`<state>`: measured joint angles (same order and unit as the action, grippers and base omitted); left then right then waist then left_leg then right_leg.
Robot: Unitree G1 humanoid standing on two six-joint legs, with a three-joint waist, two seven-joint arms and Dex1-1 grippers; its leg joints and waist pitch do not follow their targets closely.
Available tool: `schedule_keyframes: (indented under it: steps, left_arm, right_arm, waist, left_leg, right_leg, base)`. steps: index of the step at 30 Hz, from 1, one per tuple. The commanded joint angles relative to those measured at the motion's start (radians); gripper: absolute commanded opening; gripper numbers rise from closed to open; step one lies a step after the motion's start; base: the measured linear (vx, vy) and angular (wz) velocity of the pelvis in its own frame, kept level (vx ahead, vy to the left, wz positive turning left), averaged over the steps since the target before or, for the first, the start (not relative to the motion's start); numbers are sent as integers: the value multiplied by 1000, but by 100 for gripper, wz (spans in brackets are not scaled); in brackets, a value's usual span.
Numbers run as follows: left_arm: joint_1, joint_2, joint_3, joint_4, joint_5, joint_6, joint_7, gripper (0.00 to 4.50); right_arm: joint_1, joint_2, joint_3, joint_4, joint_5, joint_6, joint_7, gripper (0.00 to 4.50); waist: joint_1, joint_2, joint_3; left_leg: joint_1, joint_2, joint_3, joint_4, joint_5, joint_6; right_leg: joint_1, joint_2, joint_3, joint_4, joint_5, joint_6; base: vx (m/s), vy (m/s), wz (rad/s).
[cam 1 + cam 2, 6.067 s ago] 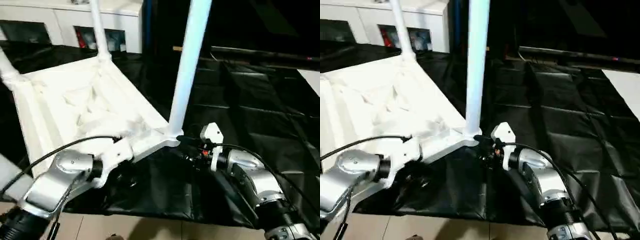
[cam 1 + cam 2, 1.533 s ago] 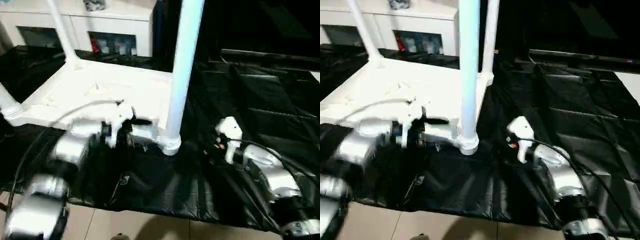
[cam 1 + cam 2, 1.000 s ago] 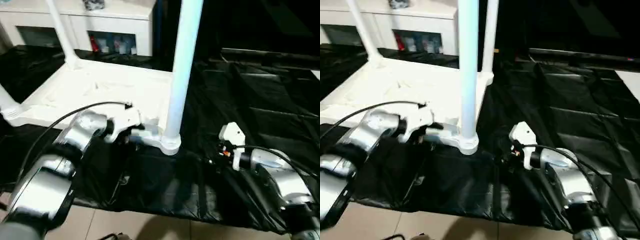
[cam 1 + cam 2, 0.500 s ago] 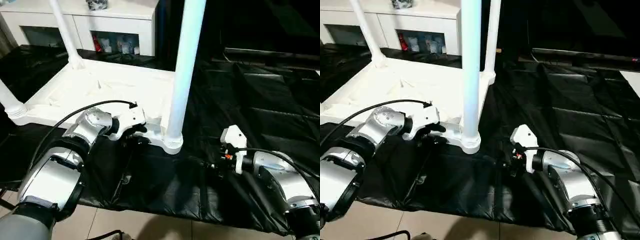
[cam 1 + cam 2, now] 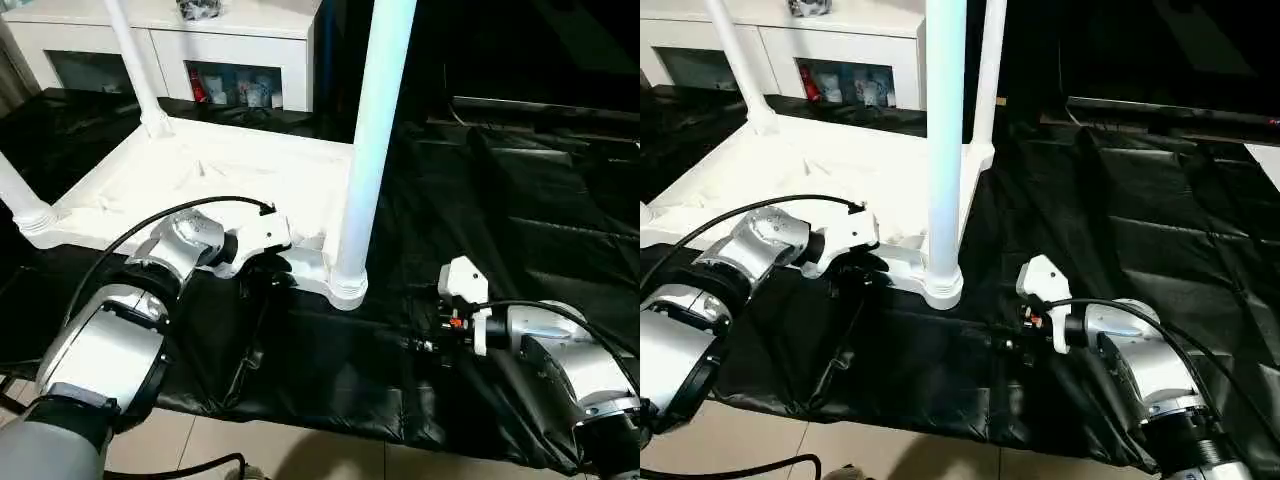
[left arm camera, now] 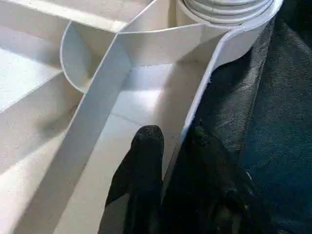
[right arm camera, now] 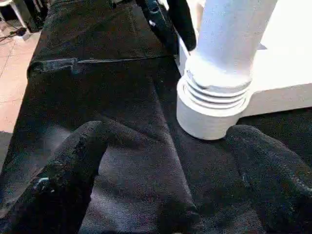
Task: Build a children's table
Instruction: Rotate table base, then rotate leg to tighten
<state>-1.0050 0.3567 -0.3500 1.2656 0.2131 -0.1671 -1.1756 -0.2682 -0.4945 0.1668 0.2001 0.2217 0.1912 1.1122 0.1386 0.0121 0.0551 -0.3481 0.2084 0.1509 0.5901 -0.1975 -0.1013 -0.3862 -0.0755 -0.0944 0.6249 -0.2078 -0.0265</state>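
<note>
1. The tabletop (image 5: pixel 180 180) lies upside down on a black sheet (image 5: pixel 520 200), ribbed underside facing up, in the left half of the head views.
2. Behind it stands a white cabinet (image 5: pixel 200 50) with glass-fronted doors.
3. A leg (image 5: pixel 130 70) rises from the far left corner socket, and the stub of another leg (image 5: pixel 20 200) shows at the near left corner.
4. The left gripper (image 6: pixel 170 141) sits at the tabletop's near edge, just left of the near right corner. Its fingers (image 6: pixel 146 156) pinch the thin rim wall, one inside the ribbed tray and one outside over the sheet.
5. The near right leg (image 5: pixel 375 130) stands upright in its round corner socket (image 5: pixel 345 285), ringed collar at the base.
6. Another leg (image 5: pixel 987 75) stands at the far right corner.
7. The right gripper (image 7: pixel 175 161) hovers low over the sheet, to the right of that socket and apart from it, fingers spread wide and holding nothing.
</note>
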Motion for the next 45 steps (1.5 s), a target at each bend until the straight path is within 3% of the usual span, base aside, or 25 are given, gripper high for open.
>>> schedule_keyframes:
  steps: [1, 4, 10, 15, 16, 17, 20, 21, 23, 28, 29, 32, 33, 34, 36, 45]
  left_arm:
    - [1, 1, -6, 23, 9, 43, -38, 67]
    - [20, 16, -62, 8, 69, 58, -130, 56]
    - [52, 16, -33, -35, 21, 133, -209, 26]
    - [84, 5, 41, -90, -41, 220, -137, 6]
    - [112, -2, 73, -132, -57, 232, -41, 5]
    - [126, -3, 79, -149, -59, 230, -8, 4]
    - [183, -3, 94, -233, -74, 241, -4, 3]
    - [202, -4, 101, -264, -80, 256, -2, 1]
    - [239, -5, 107, -326, -88, 274, 1, 1]
    - [329, -1, 84, -448, -101, 109, -36, 1]
    - [328, -1, 81, -451, -95, 108, -19, 1]
    - [317, -7, 84, -447, -92, 150, 2, 29]
    - [317, -8, 86, -447, -93, 153, 3, 29]
    - [317, -9, 88, -448, -95, 158, 4, 59]
    - [324, -13, 95, -456, -92, 167, 30, 63]
    - [335, -7, 94, -424, -98, 168, 34, 63]
  right_arm:
    - [-18, -15, 4, -2, -4, 2, 7, 437]
    - [-30, -28, 11, 5, -11, -4, 23, 437]
    - [-49, -35, 9, 26, -16, -17, 36, 437]
    - [-64, -27, 7, 51, -22, -35, 28, 437]
    - [-70, -18, 8, 55, -20, -38, 19, 437]
    - [-71, -15, 9, 53, -18, -37, 17, 437]
    - [-70, -6, 12, 51, -17, -36, 15, 437]
    - [-69, -3, 12, 52, -17, -38, 14, 437]
    - [-68, 2, 14, 55, -17, -41, 11, 437]
    - [-59, 13, 17, 49, -20, -44, 7, 437]
    - [-57, 14, 16, 47, -21, -44, 6, 437]
    - [-44, 17, 15, 31, -20, -40, 1, 437]
    - [-43, 17, 15, 30, -20, -39, 1, 437]
    - [-41, 17, 15, 27, -20, -39, 0, 437]
    - [-32, 16, 15, 16, -19, -36, -3, 437]
    - [-35, 29, 10, 9, -16, -39, -18, 437]
  waist:
    - [4, -2, -70]
    - [4, -4, -71]
    - [4, -8, -69]
    - [4, -9, -67]
    - [3, -15, -68]
    - [3, -12, -66]
    - [-2, -13, -67]
    - [-5, -19, -67]
    - [-12, -14, -67]
    - [-18, -12, -64]
    - [-17, -5, -65]
    - [-14, -2, -65]
    - [-13, -4, -66]
    - [-13, -5, -66]
    - [-13, -2, -66]
    - [-14, -7, -64]
  left_leg:
    - [-8, 19, 3, -61, -91, 63]
    - [-8, 20, 3, -60, -77, 68]
    - [-6, 22, 6, -61, -89, 72]
    - [-6, 23, 7, -62, -102, 72]
    - [-7, 23, 7, -61, -99, 73]
    - [-8, 22, 6, -61, -102, 75]
    - [-11, 23, 4, -64, -104, 72]
    - [-10, 21, 6, -64, -99, 76]
    - [-10, 24, 5, -64, -91, 80]
    - [-9, 25, 7, -66, -116, 81]
    - [-7, 25, 7, -66, -118, 78]
    - [-4, 26, 8, -67, -126, 72]
    - [-5, 25, 8, -66, -123, 71]
    - [-5, 26, 6, -67, -121, 69]
    - [-6, 24, 7, -66, -123, 68]
    - [-6, 22, 6, -68, -143, 61]
  right_leg:
    - [66, -74, 55, -75, -59, -214]
    - [68, -75, 56, -71, -30, -224]
    - [67, -78, 56, -73, -51, -237]
    - [64, -80, 55, -74, -82, -244]
    - [65, -79, 55, -74, -89, -237]
    - [64, -79, 54, -75, -99, -233]
    - [66, -81, 54, -76, -126, -215]
    - [64, -78, 54, -79, -126, -211]
    - [62, -78, 54, -75, -105, -218]
    - [56, -76, 55, -84, -154, -198]
    - [55, -77, 56, -83, -150, -198]
    - [54, -75, 57, -82, -139, -201]
    - [54, -75, 57, -82, -131, -201]
    - [56, -75, 57, -80, -122, -203]
    - [56, -75, 57, -80, -118, -205]
    - [55, -75, 56, -87, -174, -184]
  base:
    - [0, 0, 0]
    - [0, 0, 0]
    - [0, 0, 0]
    - [0, 0, 0]
    - [0, 0, 0]
    - [0, 0, 0]
    - [0, 0, 0]
    - [0, 0, 0]
    - [0, 0, 0]
    - [0, 0, 0]
    - [0, 0, 0]
    - [0, 0, 0]
    - [0, 0, 0]
    - [0, 0, 0]
    - [0, 0, 0]
    - [0, 0, 0]
